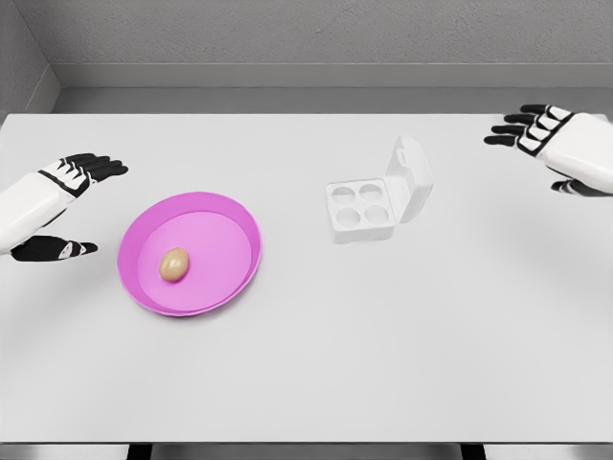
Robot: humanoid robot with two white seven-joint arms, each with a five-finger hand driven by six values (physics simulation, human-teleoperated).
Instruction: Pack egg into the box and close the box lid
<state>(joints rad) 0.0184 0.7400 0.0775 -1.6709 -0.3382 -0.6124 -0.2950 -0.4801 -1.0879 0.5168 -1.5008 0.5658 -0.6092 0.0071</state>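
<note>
since the egg (174,264) lies in the pink plate (239,216) on the left half of the table (383,364), the left hand (67,206) is plainly the nearer one: it hovers just beside the plate's left rim, with the egg to its right and a little toward the robot. the hand's fingers are spread and relaxed, thumb held apart below them, holding nothing. the egg rests a little left of the plate's middle, its long axis close to upright in the picture, leaning slightly, so it points roughly away from the robot rather than across.

the right hand (551,144) hangs at the far right edge, fingers likewise loose and empty, well apart from the egg. it is closer to the white box (362,206), which sits right of centre with four round cups showing, none filled. its lid (410,179) stands open, hinged along the right side and tilted up and away to the right.

my judgement is that nothing of the task is done yet, and the first reach falls to the left hand, moving rightward over the rim. the egg then has to travel right to the box, and the lid would swing leftward to close.
</note>
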